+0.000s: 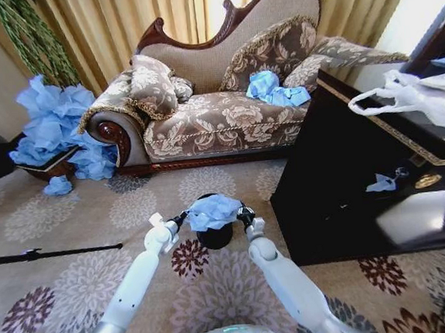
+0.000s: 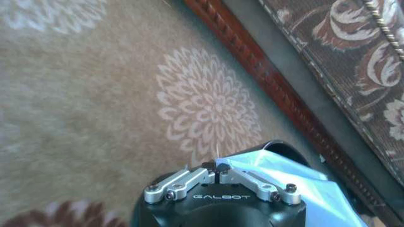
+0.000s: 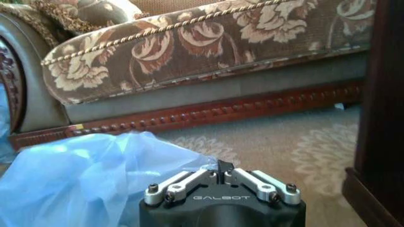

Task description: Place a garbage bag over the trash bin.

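a: where is your thin, wrinkly light blue plastic garbage bag right now?

b: stretched between your two grippers, directly above the small round black trash bin that stands on the flower-patterned carpet, in front of the long edge of the ornate floral sofa and just beside the near corner of the dark glossy cabinet. the film covers the bin's mouth in the head view, so you see only the black wall below it and a bit of the dark rim above.

a: and the grippers?

b: your left gripper is at the bag's left edge, your right gripper at its right edge. in the left wrist view the left gripper has its fingertips pressed together on a fold of the blue film, with the bin's dark rim just beyond. in the right wrist view the right gripper is likewise pinched shut on the film's edge.

a: why hold it from both sides?

b: my guess is it keeps the thin film spread wide, so the opening can drop around the rim rather than collapse into it. i can't tell whether the opening actually faces down, so i'd judge the bag not yet seated.
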{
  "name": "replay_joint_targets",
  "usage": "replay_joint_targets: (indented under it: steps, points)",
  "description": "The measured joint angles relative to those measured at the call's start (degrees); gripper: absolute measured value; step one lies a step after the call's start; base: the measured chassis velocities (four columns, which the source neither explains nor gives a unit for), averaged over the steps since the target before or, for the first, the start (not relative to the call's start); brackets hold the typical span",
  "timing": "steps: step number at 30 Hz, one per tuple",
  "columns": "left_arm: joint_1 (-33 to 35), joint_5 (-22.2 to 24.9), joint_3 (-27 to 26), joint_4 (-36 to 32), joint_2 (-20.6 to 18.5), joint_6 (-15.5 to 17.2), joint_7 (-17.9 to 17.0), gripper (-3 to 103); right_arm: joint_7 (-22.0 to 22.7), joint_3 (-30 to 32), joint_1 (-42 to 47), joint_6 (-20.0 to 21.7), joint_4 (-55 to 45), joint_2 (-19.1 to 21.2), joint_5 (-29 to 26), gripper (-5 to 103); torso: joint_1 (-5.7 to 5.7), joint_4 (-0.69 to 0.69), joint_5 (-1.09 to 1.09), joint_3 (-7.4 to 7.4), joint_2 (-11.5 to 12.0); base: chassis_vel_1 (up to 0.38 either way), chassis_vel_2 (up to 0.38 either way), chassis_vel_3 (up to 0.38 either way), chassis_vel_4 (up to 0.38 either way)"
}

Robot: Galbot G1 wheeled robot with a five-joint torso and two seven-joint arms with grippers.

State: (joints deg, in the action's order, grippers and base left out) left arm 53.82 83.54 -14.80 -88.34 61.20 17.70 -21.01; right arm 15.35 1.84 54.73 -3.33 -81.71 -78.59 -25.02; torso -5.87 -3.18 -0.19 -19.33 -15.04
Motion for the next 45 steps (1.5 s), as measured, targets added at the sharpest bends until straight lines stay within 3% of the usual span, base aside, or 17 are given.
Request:
replay_joint_targets:
  steps: [3, 8, 15, 25, 34, 45]
  points:
    - [5.32, -0.09, -1.45, -3.35, -2.46, -0.02, 0.86, 0, 0.2, -0.11, 2.93, 0.3, -3.0, 1.06, -0.2, 0, 0.01, 0.03, -0.01, 0.0, 0.0, 0.0, 0.0, 0.0, 0.0]
    - [5.56, -1.66, -1.36, -1.43, -1.28, -0.65, 1.79, 0, -0.77, 0.44, 1.96, -2.28, 2.01, -1.41, 1.58, 0, 0.0, 0.04, 0.01, 0.0, 0.0, 0.0, 0.0, 0.0, 0.0]
    - [-1.97, -4.7, 0.83, 7.59, 5.21, -2.16, 2.93, 0, -3.56, 2.56, -4.03, -7.37, 14.06, -5.19, 3.6, 0, -0.01, 0.0, -0.02, -0.01, 0.0, 0.0, 0.0, 0.0, 0.0]
    - [-5.7, -4.94, 1.01, 9.69, 5.54, -2.43, 3.03, 0, -4.91, 4.07, -9.12, -8.36, 18.34, -5.81, 3.65, 0, -0.01, 0.01, 0.0, -0.01, 0.0, 0.0, 0.0, 0.0, 0.0]
    - [-9.21, -5.68, 1.91, 14.04, 6.65, -2.87, 4.05, 0, -7.3, 5.35, -14.56, -10.83, 27.13, -8.98, 4.66, 0, -0.02, 0.01, -0.02, -0.01, 0.0, 0.0, 0.0, 0.0, 0.0]
    - [-13.36, -7.19, 3.3, 17.58, 7.96, -3.17, 6.52, 0, -12.32, 6.0, -21.04, -14.62, 36.82, -10.84, 4.96, 0, -0.01, 0.01, -0.01, -0.01, 0.0, 0.0, 0.0, 0.0, 0.0]
